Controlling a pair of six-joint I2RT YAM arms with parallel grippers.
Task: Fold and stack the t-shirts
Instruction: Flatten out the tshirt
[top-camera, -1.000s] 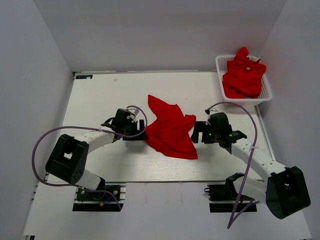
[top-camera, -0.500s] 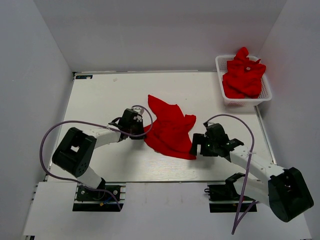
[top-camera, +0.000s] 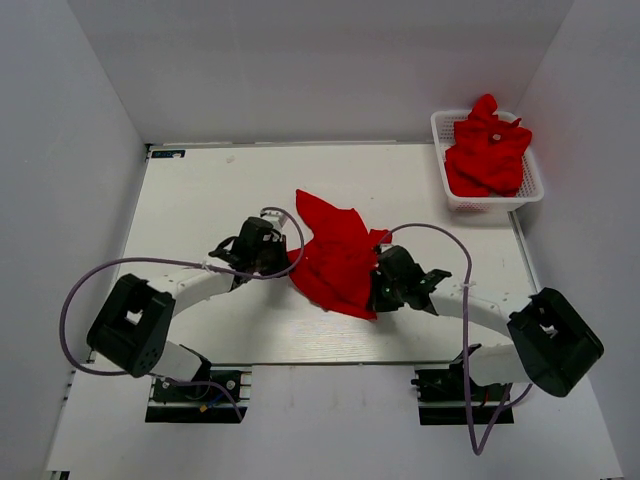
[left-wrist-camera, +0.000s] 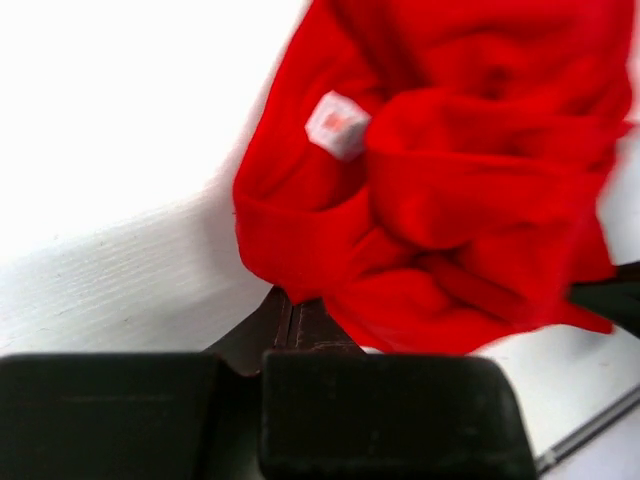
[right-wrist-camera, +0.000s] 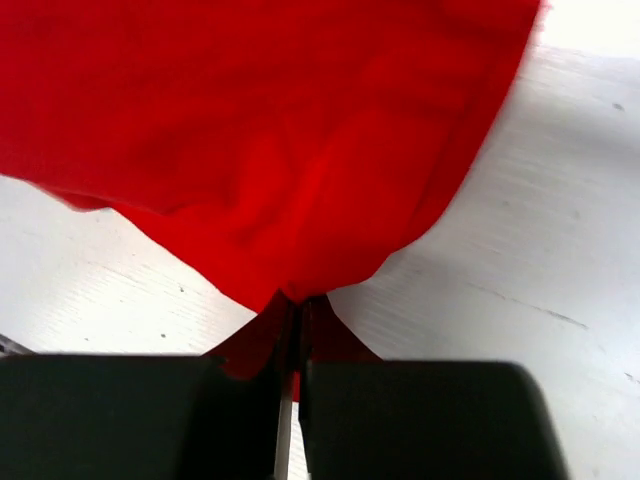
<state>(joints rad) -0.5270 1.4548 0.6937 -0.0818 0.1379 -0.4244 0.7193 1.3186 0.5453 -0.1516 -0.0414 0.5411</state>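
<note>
cloth of one red t-shirt (top-camera: 338, 262) lies crumpled on the white table (top-camera: 200, 200), well apart from the white mesh basket (top-camera: 533, 192), on the side of it nearer the arm bases and off toward the left arm. a heap of t-shirts (top-camera: 488, 150) of the same red fills that basket, with one fold poking up above its far rim

the left gripper (top-camera: 288, 266) sits at the t-shirt's edge farthest from the basket. in its wrist view the fingers (left-wrist-camera: 268, 328) are pressed together on a fold of the cloth, the jaws closed to a thin line and the fabric bunched up beyond them. a small white tag (left-wrist-camera: 338, 124) shows on the cloth a little past the pinch

the right gripper (top-camera: 380, 288) is at the t-shirt's edge on the basket's side, near the corner that lies farthest from the basket's rim. from its wrist camera the fingers are likewise nipped tight on a point of the hem, and the cloth fans out from them over the table

between the two grippers the t-shirt is rumpled rather than flat, and one pointed corner reaches up level with the basket's near rim
</note>
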